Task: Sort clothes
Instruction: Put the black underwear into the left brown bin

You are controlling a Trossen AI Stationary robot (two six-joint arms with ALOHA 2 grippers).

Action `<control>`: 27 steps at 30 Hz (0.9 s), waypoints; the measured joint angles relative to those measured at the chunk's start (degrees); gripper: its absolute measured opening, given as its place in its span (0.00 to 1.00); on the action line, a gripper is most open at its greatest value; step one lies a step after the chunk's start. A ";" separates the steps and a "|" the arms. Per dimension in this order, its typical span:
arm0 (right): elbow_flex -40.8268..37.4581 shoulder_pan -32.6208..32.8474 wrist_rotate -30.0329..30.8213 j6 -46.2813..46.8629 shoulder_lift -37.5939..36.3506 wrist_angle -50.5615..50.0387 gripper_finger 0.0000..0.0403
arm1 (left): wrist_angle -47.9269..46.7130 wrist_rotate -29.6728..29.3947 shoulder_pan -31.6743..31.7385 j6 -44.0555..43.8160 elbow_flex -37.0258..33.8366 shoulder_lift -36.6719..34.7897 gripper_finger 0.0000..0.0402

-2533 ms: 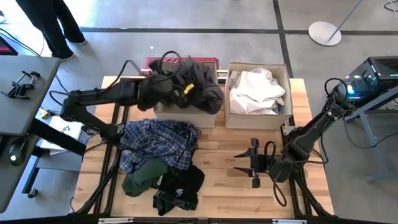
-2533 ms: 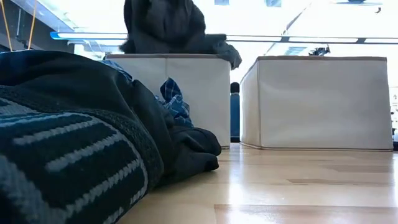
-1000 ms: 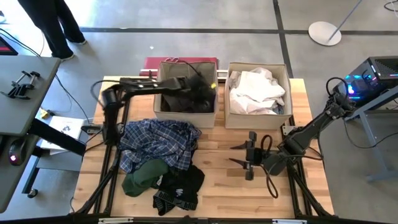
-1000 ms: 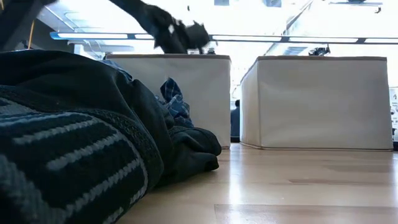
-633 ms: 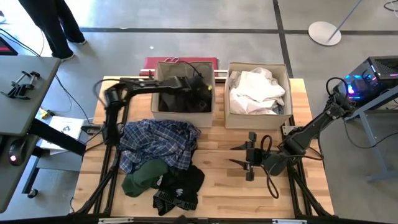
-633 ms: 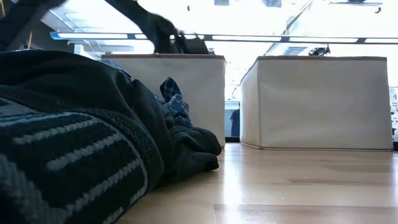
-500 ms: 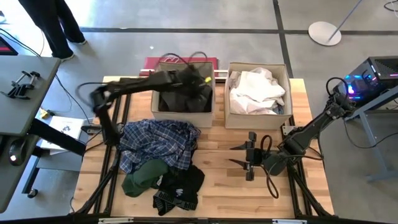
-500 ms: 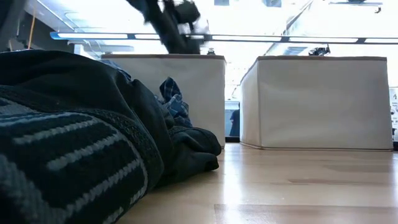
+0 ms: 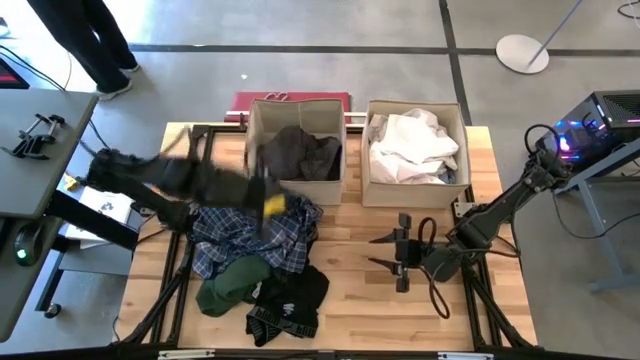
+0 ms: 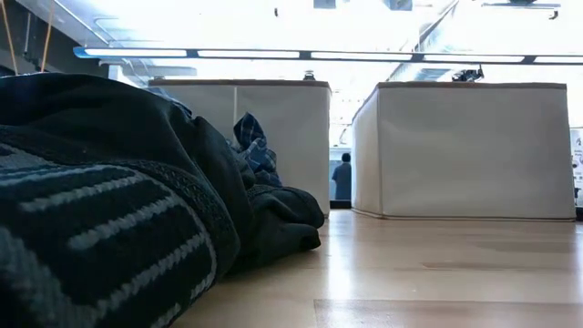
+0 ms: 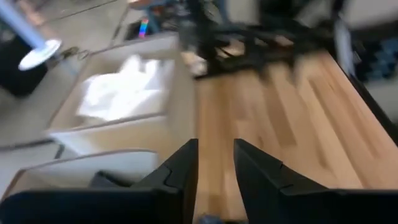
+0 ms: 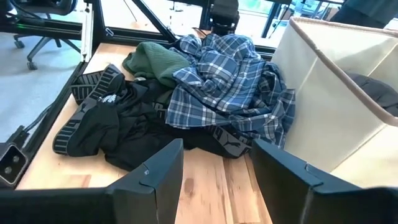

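A dark grey garment (image 9: 297, 152) lies in the left beige box (image 9: 250, 140). White and pale shirts (image 9: 410, 145) fill the right box (image 9: 466, 150). On the table lie a blue plaid shirt (image 9: 255, 232), a dark green piece (image 9: 232, 282) and a black-grey piece (image 9: 288, 300), heaped together; they also show in the right wrist view (image 12: 224, 81). My left gripper (image 9: 272, 203), blurred, is above the plaid shirt's far edge, empty, with a narrow gap between its fingers (image 11: 216, 149). My right gripper (image 9: 375, 250) is open and empty right of the heap.
The two boxes stand side by side at the table's far edge (image 10: 246, 137) (image 10: 469, 150). Bare wood (image 9: 360, 300) lies between the heap and my right gripper. A red object (image 9: 290, 97) sits behind the left box. A person (image 9: 90, 40) stands off the far left corner.
My left arm has moved away from above the left box and swung fast toward the table's near left, ending over the plaid shirt's far edge. The dark grey garment has been released into the left box.
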 joint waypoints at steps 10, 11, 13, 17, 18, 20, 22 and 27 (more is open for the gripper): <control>0.00 0.00 -0.13 -0.03 3.14 2.13 0.44 | 4.30 -2.93 -19.93 -13.13 -0.15 17.09 0.21; 0.00 0.00 -0.24 -0.09 3.34 2.22 0.44 | 5.73 -2.89 -20.87 -15.00 -0.15 18.90 0.22; 0.00 0.00 -0.29 -0.15 3.72 2.29 0.44 | 8.47 -2.27 -22.30 -18.91 -0.15 22.28 0.26; 0.00 0.00 -0.39 -0.42 3.96 2.32 0.44 | 13.09 3.78 -23.88 -31.58 -0.15 28.29 0.35; 0.00 0.00 -0.44 -0.44 3.96 2.39 0.44 | 13.15 6.19 -23.91 -35.52 -0.15 29.58 0.38; 0.00 0.00 -0.46 -1.01 3.96 2.41 0.44 | 11.90 11.64 -23.27 -41.09 -0.15 31.87 0.43; 0.00 0.00 -0.48 -1.49 3.96 2.71 0.44 | 10.52 16.16 -22.39 -43.16 -0.15 33.62 0.48; 0.00 0.00 -0.61 -1.47 3.96 2.81 0.44 | 4.80 21.61 -19.52 -41.08 -0.15 36.50 0.53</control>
